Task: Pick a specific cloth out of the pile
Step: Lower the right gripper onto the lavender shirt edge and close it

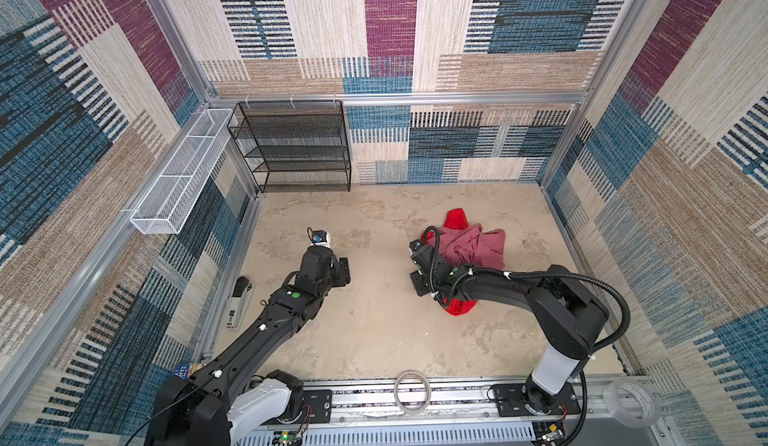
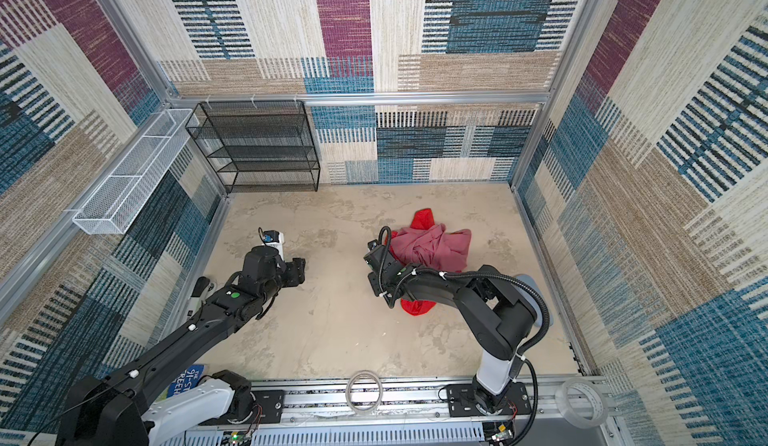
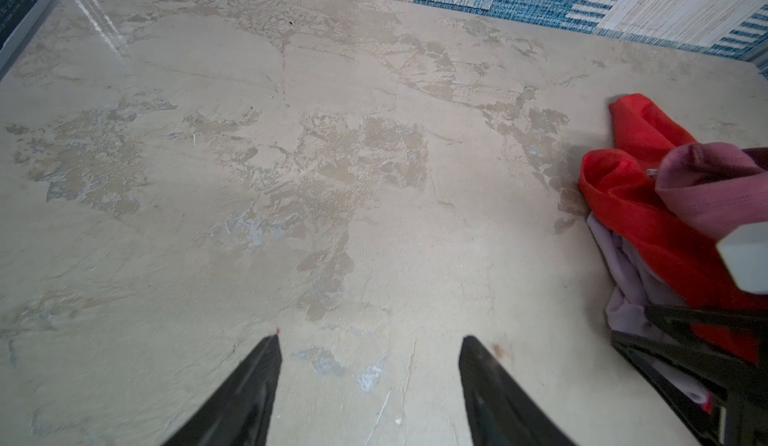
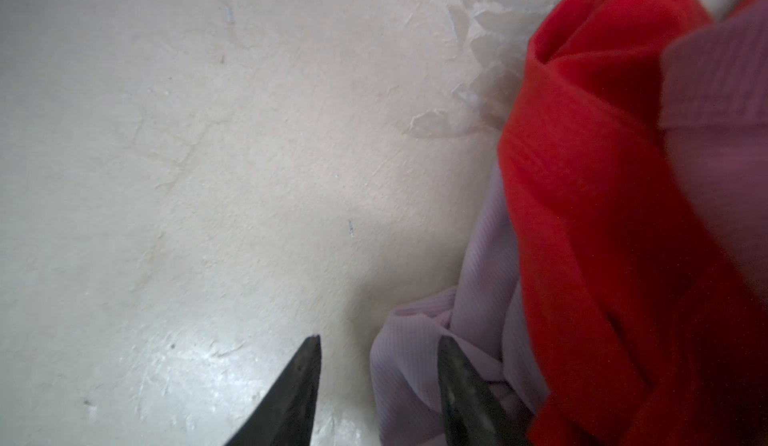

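Top views both show the beige table (image 1: 365, 340) with the pile (image 1: 469, 252) lying on its right half. Uppermost in the pile is the crumpled mauve-rose cloth (image 2: 432, 246). The red cloth (image 1: 456, 218) sticks out beyond it on the far side and again on the near side, under my right arm (image 1: 498, 286), which reaches across the heap. The pale lilac cloth (image 4: 415, 352) is at the bottom of the pile on its left edge, tucked beneath the red cloth and spilling onto the table; from above, my right wrist hides it. In the right wrist view my right gripper (image 4: 380, 340) is down at that edge with its jaws partly apart. One finger is on or just over a fold of the pale lilac cloth, and I cannot tell whether it touches. The other stands over bare table just beside the cloth's rim, so the rim lies between them, unpinched. In the left wrist view my left gripper (image 3: 371, 336) hangs over bare table, jaws wide apart and holding nothing, with the pile off to one side.
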`<state>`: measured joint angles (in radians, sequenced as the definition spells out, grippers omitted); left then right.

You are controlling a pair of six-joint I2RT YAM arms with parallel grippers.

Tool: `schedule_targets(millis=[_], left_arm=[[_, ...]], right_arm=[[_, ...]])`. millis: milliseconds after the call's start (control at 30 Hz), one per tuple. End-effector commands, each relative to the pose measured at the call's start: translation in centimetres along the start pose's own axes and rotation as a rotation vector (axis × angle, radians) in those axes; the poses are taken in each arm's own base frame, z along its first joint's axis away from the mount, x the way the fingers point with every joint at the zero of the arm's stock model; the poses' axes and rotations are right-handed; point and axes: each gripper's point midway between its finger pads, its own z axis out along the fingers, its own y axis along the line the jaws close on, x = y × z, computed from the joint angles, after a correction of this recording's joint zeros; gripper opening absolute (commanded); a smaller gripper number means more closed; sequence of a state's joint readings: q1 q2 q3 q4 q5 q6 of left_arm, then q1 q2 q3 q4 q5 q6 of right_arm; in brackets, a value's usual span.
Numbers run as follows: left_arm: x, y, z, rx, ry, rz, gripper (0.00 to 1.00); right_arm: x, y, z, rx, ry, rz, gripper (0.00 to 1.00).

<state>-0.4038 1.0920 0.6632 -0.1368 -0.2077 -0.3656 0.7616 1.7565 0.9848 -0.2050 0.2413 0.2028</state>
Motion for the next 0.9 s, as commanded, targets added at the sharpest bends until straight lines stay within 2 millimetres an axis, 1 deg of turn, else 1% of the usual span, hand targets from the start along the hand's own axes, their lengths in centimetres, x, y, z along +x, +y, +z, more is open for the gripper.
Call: schedule_targets(millis=[0, 200, 367, 467, 567, 600, 733, 800, 867], left_arm=[[-0.7, 0.0, 0.2, -0.006, -0.029, 0.004, 0.71], [-0.2, 0.2, 0.4, -0.013, -0.014, 0.006, 0.71], [-0.3, 0.1, 0.5, -0.010, -0.018, 0.002, 0.71], [-0.2, 0.0, 0.7, -0.010, -0.013, 0.005, 0.71], [-0.1, -0.1, 0.9, -0.007, -0.005, 0.006, 0.71], [-0.2, -0.1, 0.8, -0.005, -0.004, 0.004, 0.71], [-0.4, -0.2, 0.7, 0.000, -0.013, 0.001, 0.71], [-0.4, -0.1, 0.6, -0.003, -0.015, -0.001, 0.71], [-0.4, -0.1, 0.3, 0.001, -0.015, -0.006, 0.71]], right_arm=[[-0.5, -0.5, 0.3, 0.037, -0.010, -0.015, 0.48], [0.0, -0.8, 0.5, 0.059, 0.005, -0.026, 0.47], [0.2, -1.1, 0.9, 0.077, 0.017, -0.036, 0.46], [0.6, -1.2, 1.1, 0.088, 0.024, -0.038, 0.37], [0.7, -1.4, 1.1, 0.095, 0.029, -0.031, 0.34], [0.8, -1.4, 1.1, 0.095, 0.030, -0.032, 0.30], [0.5, -1.6, 0.9, 0.103, 0.020, -0.031, 0.07], [0.4, -1.7, 0.7, 0.107, 0.014, -0.030, 0.01], [0.1, -1.7, 0.4, 0.103, 0.008, -0.024, 0.00]])
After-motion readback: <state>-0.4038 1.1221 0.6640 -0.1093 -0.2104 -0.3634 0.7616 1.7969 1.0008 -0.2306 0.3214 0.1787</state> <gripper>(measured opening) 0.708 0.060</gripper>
